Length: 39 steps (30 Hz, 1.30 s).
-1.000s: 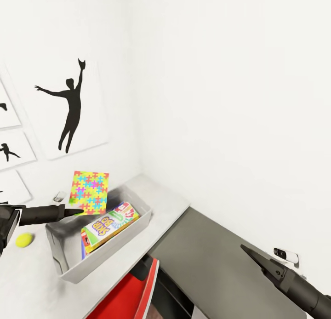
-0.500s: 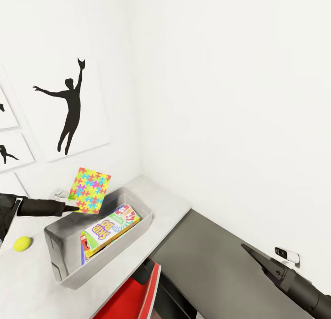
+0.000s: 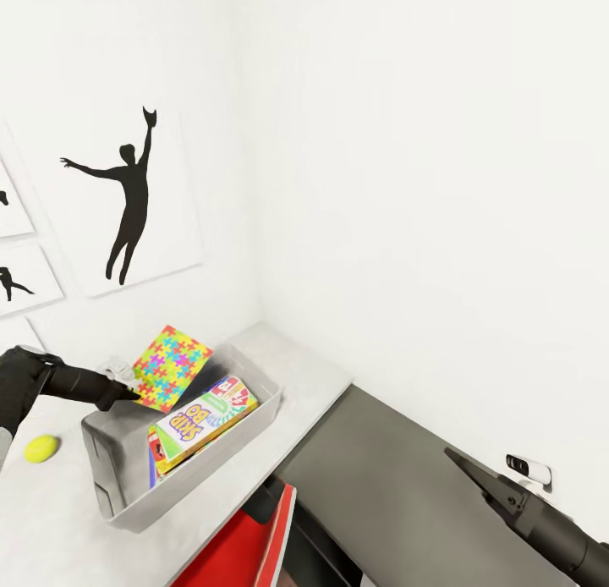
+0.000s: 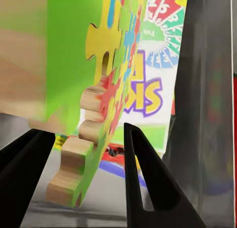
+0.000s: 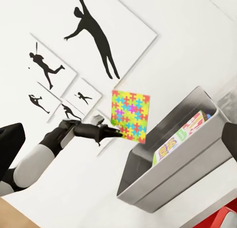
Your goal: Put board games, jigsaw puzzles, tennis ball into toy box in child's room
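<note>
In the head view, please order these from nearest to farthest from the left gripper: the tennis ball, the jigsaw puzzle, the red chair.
1. Jigsaw puzzle: held in the left gripper, over the toy box.
2. Tennis ball: on the table, outside the box.
3. Red chair: below the table edge.

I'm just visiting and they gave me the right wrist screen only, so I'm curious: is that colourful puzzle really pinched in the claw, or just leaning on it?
Observer: The left wrist view shows the puzzle sitting between the left claw's two dark fingers, its thick wooden edge showing.
Operator: What's underneath it?
Observer: In that view, a Skip-Bo game box lies right beyond the puzzle, inside the grey toy box.
Operator: Anything left outside the box?
Observer: In the head view, a yellow-green tennis ball sits on the white table beside the toy box, near the left arm.
</note>
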Available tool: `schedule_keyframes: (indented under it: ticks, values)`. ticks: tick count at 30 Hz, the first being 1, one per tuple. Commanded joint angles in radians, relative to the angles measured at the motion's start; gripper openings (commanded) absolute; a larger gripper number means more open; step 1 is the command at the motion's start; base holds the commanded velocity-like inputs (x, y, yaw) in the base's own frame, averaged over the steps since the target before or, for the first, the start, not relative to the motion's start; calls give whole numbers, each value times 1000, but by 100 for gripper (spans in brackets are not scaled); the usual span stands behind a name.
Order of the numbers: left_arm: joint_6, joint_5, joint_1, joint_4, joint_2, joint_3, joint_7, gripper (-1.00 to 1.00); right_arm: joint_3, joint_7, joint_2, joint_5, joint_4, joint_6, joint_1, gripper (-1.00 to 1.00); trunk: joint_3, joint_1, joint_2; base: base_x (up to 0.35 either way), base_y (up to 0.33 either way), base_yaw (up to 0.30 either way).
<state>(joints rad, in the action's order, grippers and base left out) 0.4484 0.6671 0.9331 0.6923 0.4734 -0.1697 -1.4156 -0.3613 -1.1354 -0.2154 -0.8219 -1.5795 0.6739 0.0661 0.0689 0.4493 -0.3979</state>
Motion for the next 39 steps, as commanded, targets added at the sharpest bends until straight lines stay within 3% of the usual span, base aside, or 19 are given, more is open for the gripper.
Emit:
schedule_keyframes:
  ticks: [1,7,13,23,30,39]
  values:
    - [5,11,1,1,0,6,-9,-100,0,2,-1,-6,-1,8,0,100,2,1,-2,0,0,0]
    - [-6,16,1,12,3,25,-54,-100,0,2,-1,-6,-1,8,0,100,2,1,-2,0,0,0]
    - [-12,20,1,91,5,30,-155,-100,0,3,-1,-6,-1,10,0,100,2,1,-2,0,0,0]
    - [-14,32,1,120,16,38,-155,-100,0,3,0,-6,-1,7,0,100,2,1,-2,0,0,0]
    - [-19,59,1,123,23,122,-155,-100,-1,3,-1,-6,-1,9,0,100,5,1,-2,0,0,0]
    - [-57,61,0,125,24,148,-155,-100,-1,3,-1,-6,-1,10,0,100,14,1,-2,0,0,0]
